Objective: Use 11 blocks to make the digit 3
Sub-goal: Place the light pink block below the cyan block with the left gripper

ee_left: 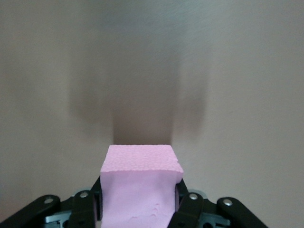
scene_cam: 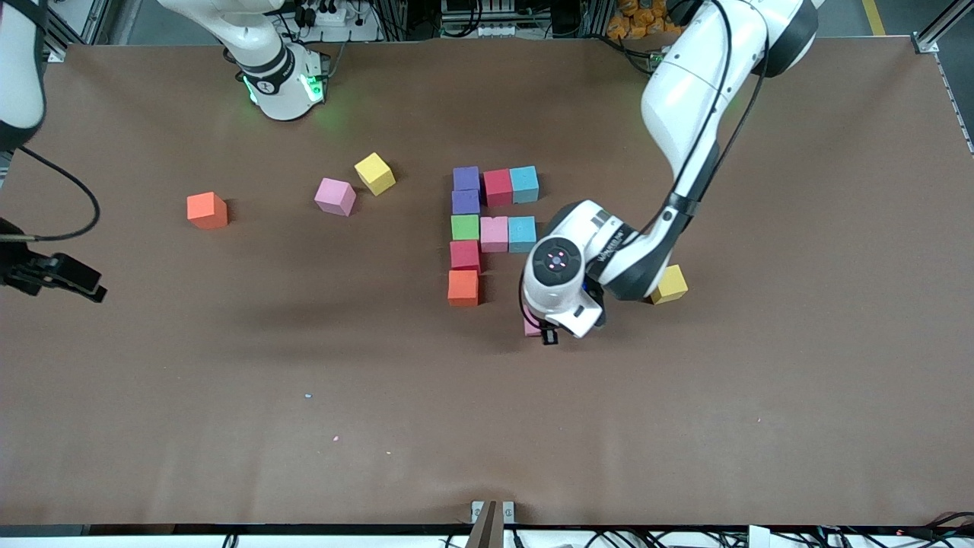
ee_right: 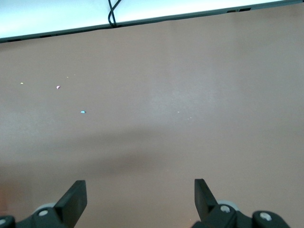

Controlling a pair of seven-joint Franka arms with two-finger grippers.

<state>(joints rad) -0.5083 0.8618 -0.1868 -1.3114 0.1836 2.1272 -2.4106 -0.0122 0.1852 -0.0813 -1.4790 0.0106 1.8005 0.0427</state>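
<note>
The blocks that matter most here begin with the pink block (ee_left: 140, 183) pinched between the pressed-in fingers of the left gripper (scene_cam: 549, 329), low over the table (scene_cam: 487, 426) and nearer the front camera than the built figure; whether it rests on the surface or hangs just above cannot be told. The foam bulges around the pads (ee_left: 183, 202) in the left wrist view, so a hard squeeze could let it spring askew on release, or it could stick to a finger and be dragged off its spot. Just beside it toward the right arm's end sits the orange block (scene_cam: 463, 288), the lowest of a column with the crimson block (scene_cam: 465, 255), the green block (scene_cam: 465, 227) and two purple blocks (scene_cam: 466, 190) above; a careless sideways slide could shove that column out of line. A yellow block (scene_cam: 670, 285) lies partly under the left arm's wrist, and a low swing could knock it. Farther off, loose pink (scene_cam: 335, 196), yellow (scene_cam: 375, 173) and orange (scene_cam: 207, 210) blocks lie toward the right arm's end. The right gripper (ee_right: 140, 194) moves, fingers spread, over bare table at that end.
</note>
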